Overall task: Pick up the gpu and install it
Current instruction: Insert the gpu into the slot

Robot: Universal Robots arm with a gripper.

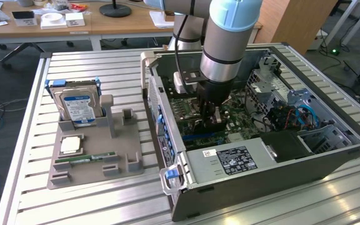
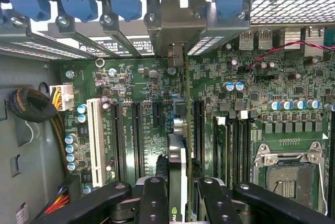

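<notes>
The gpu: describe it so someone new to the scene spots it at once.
Look inside the open computer case on the slatted table, where the arm reaches down to the motherboard. The gpu is the thin card seen edge-on between the fingers of the gripper, unlike the hard drive outside on the grey tray.

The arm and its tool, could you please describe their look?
The arm is a silver-grey tube with a pale blue joint cap and black rings; a black cable runs beside it. The tool is black, its linked fingers studded with pins.
</notes>
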